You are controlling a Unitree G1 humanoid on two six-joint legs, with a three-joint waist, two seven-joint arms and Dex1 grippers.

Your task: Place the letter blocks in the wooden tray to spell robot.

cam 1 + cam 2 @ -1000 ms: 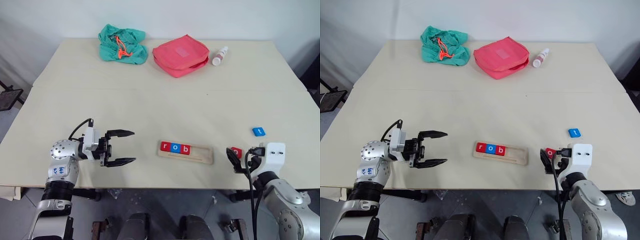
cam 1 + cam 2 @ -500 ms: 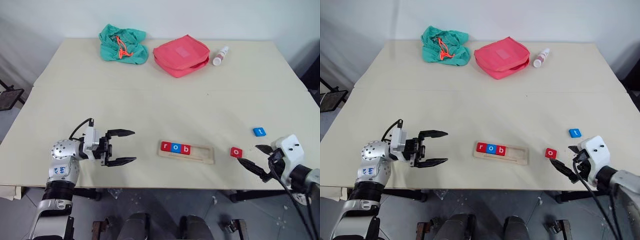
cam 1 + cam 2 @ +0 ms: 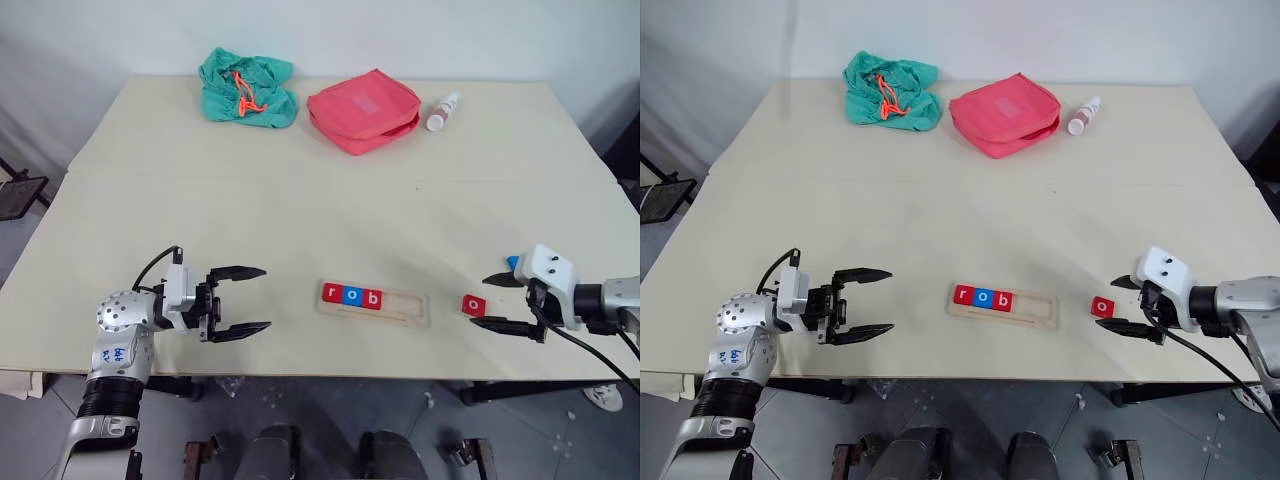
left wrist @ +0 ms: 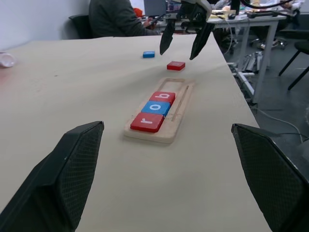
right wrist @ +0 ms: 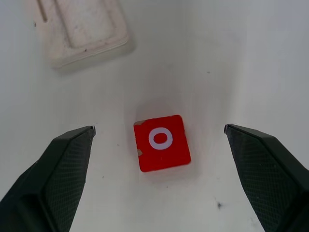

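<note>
Wooden tray (image 3: 373, 304): one, pale, long and narrow, lay at lower centre of the head view near the table's front edge. Its left portion held three letter blocks side by side, touching: red "r" (image 3: 331, 293), blue "o" (image 3: 351, 295), red "b" (image 3: 371, 298). The right portion of the groove was bare.

Red "o" block (image 3: 474, 305): one, flat on the table (image 3: 320, 210) just right of the tray's end, apart from it. In the right wrist view it lay face up between the two fingers, touched by neither.

Blue block (image 4: 148, 54): one, flat on the table right of the red "o" block; in the head view it was mostly hidden behind the right gripper, and its letter could not be read.

Right gripper (image 3: 502, 302): lower right of the frame, fingers spread wide apart, empty, tips pointing left toward the red "o" block and just beside it.

Left gripper (image 3: 250, 299): lower left of the frame, fingers apart, empty, pointing right toward the tray and well apart from it.

Other items, along the upper edge of the table: green cloth bag (image 3: 246, 88) with orange cord, upper left; red pouch (image 3: 362, 108), upper centre; small white bottle (image 3: 439, 111) lying on its side, just right of the pouch.

Background, left wrist view: a seated person (image 4: 113, 17) beyond the table.
</note>
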